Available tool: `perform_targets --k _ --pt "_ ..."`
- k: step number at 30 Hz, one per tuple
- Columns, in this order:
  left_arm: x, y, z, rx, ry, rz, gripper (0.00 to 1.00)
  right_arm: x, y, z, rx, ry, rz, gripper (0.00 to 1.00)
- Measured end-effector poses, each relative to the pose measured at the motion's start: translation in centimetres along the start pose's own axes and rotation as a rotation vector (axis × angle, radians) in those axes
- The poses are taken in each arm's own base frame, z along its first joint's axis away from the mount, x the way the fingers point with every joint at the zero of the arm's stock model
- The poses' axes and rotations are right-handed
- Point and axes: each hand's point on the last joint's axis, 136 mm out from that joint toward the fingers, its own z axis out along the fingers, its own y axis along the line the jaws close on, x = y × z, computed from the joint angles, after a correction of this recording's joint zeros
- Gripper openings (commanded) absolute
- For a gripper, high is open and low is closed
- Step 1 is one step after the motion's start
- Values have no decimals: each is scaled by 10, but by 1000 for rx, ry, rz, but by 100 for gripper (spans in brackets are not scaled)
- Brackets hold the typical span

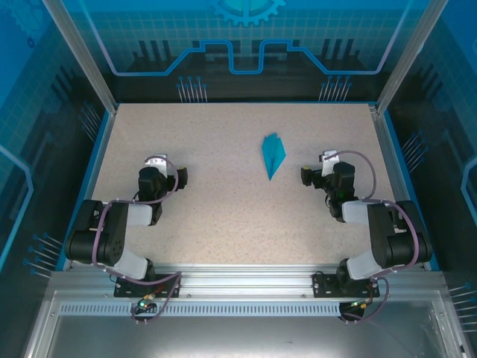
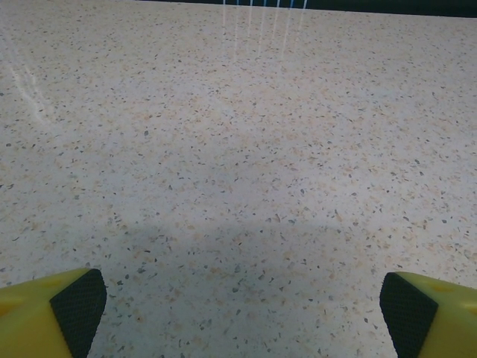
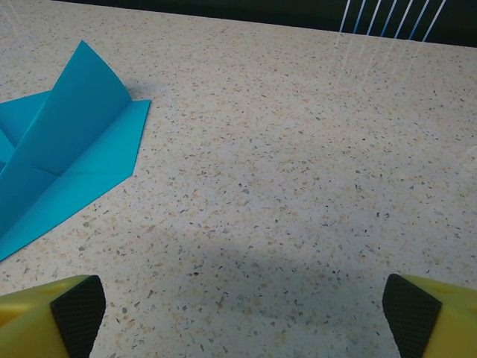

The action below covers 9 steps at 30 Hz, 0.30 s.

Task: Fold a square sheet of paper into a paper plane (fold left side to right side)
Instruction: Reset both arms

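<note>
- Your paper plane (image 1: 273,154) lies on the worktop (image 1: 223,224), right of centre, near the right arm, with one flap standing up.
- The left jaws and right jaws are spread, holding nothing.
- The folding looks done; if you touch it, press that raised flap down gently.

one paper plane (image 1: 273,154), apparently one piece, two arms (image 1: 112,235) (image 1: 384,239), four fingers (image 2: 45,313), one table (image 1: 223,216)

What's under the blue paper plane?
The paper plane lies on the speckled table, which shows all around it. In the right wrist view one flap stands up. The paper covers the spot right beneath it, so anything there is hidden.
</note>
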Motion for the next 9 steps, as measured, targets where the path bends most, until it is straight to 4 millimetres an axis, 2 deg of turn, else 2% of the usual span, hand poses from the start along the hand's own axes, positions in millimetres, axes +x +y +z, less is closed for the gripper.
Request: perform_targets --k 9 --pt "0 -1 0 8 0 0 98 0 0 0 0 0 -6 100"
